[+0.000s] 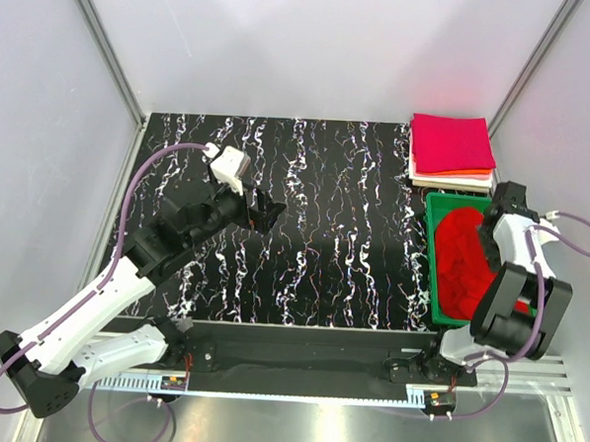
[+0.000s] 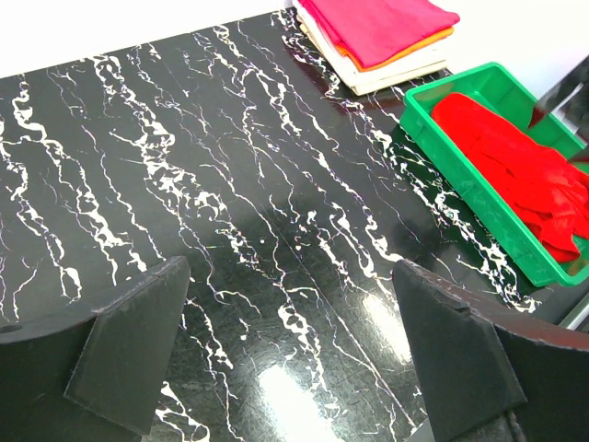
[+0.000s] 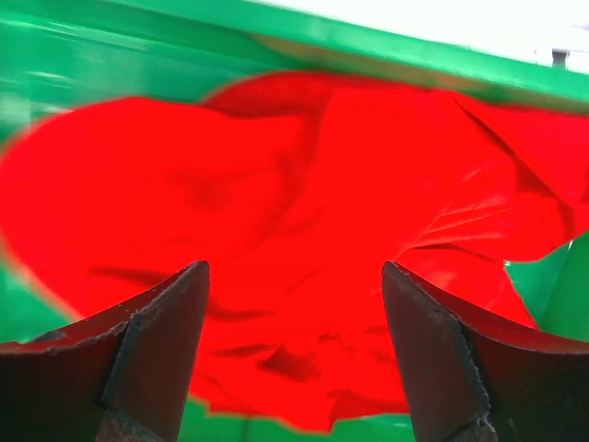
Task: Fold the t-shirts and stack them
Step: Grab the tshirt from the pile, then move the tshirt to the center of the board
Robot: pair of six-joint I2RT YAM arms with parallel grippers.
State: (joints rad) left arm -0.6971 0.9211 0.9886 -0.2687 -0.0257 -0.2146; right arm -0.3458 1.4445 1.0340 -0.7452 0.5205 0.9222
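A crumpled bright red t-shirt (image 1: 459, 254) lies in the green tray (image 1: 432, 246) at the right; it also shows in the left wrist view (image 2: 520, 170) and fills the right wrist view (image 3: 294, 239). A stack of folded t-shirts (image 1: 451, 145), magenta on top, then orange and white, sits behind the tray and shows in the left wrist view (image 2: 382, 32). My right gripper (image 3: 293, 345) is open and hangs just above the red shirt, holding nothing. My left gripper (image 2: 290, 354) is open and empty above the bare table, left of centre (image 1: 266, 212).
The black marbled tabletop (image 1: 325, 223) spreads between the arms. The green tray's near wall (image 2: 460, 175) stands to the right of the left gripper. White booth walls and metal posts close in the back and sides.
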